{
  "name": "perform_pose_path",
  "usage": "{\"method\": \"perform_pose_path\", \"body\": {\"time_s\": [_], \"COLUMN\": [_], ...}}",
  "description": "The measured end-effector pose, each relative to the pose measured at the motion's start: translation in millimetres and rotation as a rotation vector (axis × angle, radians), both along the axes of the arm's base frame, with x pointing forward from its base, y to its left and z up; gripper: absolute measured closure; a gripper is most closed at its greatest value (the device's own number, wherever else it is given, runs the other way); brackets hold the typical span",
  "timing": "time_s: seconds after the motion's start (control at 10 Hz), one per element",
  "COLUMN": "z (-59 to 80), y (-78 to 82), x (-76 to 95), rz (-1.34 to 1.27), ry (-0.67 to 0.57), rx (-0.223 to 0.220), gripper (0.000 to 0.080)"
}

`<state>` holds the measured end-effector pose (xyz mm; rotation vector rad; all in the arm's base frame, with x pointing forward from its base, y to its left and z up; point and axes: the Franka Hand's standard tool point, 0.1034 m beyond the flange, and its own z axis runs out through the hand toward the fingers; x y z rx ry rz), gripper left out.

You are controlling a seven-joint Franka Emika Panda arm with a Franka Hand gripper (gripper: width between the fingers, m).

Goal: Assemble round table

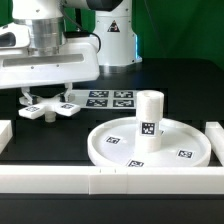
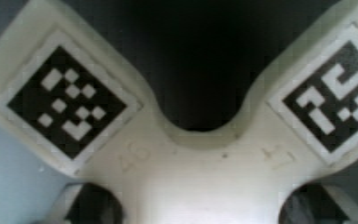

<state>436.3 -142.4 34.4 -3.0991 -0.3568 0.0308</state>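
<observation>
A robotics lab: tagged marker board (image 1: pixel 110 98) on a black table (image 1: pixel 55 140).

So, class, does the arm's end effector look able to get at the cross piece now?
Likely yes: the end effector already grips the cross piece, nothing between them; the post stands apart.

Smooth white plastic disc (image 1: pixel 190 135)

Upright post (image 1: pixel 149 120) blocks the middle of the disc (image 1: pixel 190 135); table (image 1: pixel 78 126) toward the cross piece (image 1: pixel 45 109) seems open.
</observation>
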Motion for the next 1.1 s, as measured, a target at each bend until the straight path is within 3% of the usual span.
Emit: {"method": "perform_pose_path", "body": {"time_s": [0.4,0.5,0.7,0.8,0.9,1.1], "z": [62.3,86.0,118.9,124.9,123.8,122.7], "y": [69.6,93.8,144.3,169.1,177.9,175.0], "x": [30.0,42.4,74.4,89.1,94.4,93.1], "rz": [-0.003,-0.055,-0.131,-0.151,-0.136,-0.141], "ry": [0.013,0.013,0.005,-0.002,-0.007,-0.004], "rx": [0.029,0.033,0.013,0.002,0.006,0.005], "gripper": [0.0360,0.0360,0.0360,0.0360,0.0360,0.0360]}}
